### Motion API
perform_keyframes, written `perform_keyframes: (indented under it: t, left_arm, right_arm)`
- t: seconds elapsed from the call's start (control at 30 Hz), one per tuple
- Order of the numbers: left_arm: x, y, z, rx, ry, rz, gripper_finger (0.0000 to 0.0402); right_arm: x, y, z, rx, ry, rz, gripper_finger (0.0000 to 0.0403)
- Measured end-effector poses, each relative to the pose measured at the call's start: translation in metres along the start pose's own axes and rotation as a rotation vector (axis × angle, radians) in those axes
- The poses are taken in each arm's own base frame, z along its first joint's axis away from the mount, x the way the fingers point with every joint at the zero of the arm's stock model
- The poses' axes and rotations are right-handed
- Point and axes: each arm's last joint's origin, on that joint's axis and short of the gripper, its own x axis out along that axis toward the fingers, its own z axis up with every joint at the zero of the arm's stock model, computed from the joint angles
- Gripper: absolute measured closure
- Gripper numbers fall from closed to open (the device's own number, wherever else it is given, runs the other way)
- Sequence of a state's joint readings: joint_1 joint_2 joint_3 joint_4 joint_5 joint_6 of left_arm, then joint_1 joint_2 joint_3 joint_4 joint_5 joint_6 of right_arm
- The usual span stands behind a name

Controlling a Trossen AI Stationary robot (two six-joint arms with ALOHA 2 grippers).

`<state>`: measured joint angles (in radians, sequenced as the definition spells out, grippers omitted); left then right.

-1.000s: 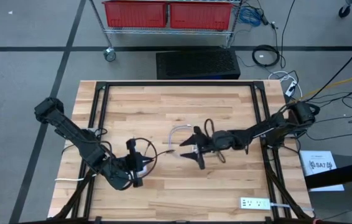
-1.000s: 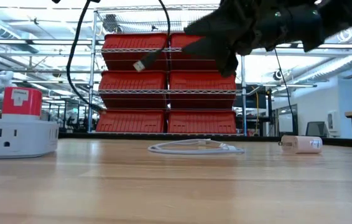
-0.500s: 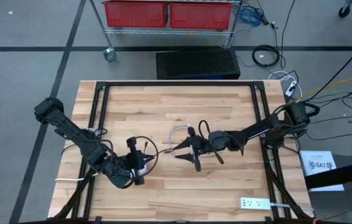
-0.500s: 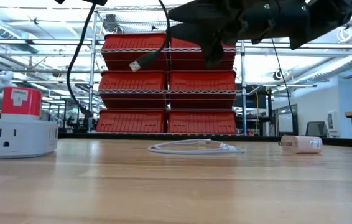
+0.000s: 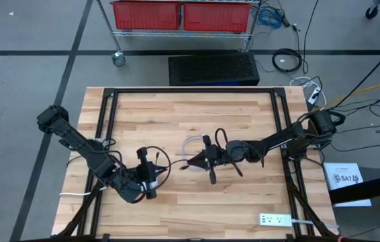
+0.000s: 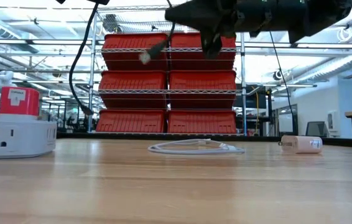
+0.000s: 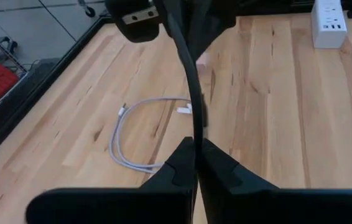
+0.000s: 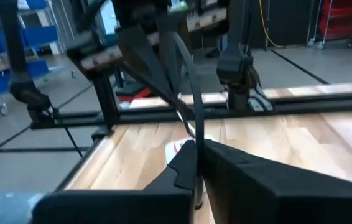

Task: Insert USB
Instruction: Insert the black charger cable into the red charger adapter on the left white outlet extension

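1. Up above the middle of the tabletop [image 5: 244,114], the black cable [image 7: 188,68] is hanging in the air between the two arms, its USB plug [image 6: 145,56] dangling free at the end, well clear of the wood.
2. Right pincer [image 5: 209,160] is pinching that cable narrow, looks like just behind the plug. Left pincer [image 5: 150,183] is also clamping narrow on a black cable run.
3. My take: the plug is swinging, so it needs steadying before it gets lined up with any port.
4. Likely target is the power strip [image 5: 276,219] near the front right edge; approach square-on, slowly.
5. Keep the loose white cable [image 6: 194,147] and small white adapter [image 6: 300,144] out of the way.
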<state>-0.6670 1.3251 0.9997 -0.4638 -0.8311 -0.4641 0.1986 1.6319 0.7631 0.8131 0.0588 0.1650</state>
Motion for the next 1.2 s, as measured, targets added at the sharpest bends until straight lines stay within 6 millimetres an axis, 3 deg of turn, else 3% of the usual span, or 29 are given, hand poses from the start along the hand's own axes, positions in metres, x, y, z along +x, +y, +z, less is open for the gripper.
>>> perform_keyframes:
  t: [0.3, 0.57, 0.7, 0.9, 1.07, 1.2]
  left_arm:
    - [0.001, 0.004, -0.004, 0.039, 0.066, -0.023, 0.03]
    - [-0.026, 0.022, 0.009, -0.035, -0.021, -0.058, 0.0228]
    - [-0.027, 0.013, 0.013, -0.055, -0.085, -0.165, 0.0227]
    - [0.011, -0.006, -0.001, -0.003, -0.103, -0.237, 0.0248]
    - [0.034, -0.007, -0.005, -0.019, -0.087, -0.219, 0.0272]
    - [0.042, -0.004, -0.004, -0.035, -0.086, -0.231, 0.0294]
  right_arm:
    - [-0.01, 0.0, 0.02, 0.024, -0.045, -0.038, 0.0402]
    - [-0.018, -0.021, 0.021, 0.074, 0.04, -0.223, 0.0402]
    - [-0.018, -0.03, 0.02, 0.113, 0.053, -0.261, 0.0403]
    - [-0.018, -0.03, 0.021, 0.108, 0.04, -0.253, 0.0403]
    - [-0.018, -0.023, 0.02, 0.103, 0.046, -0.228, 0.0403]
    - [-0.018, -0.014, 0.019, 0.099, 0.049, -0.197, 0.0403]
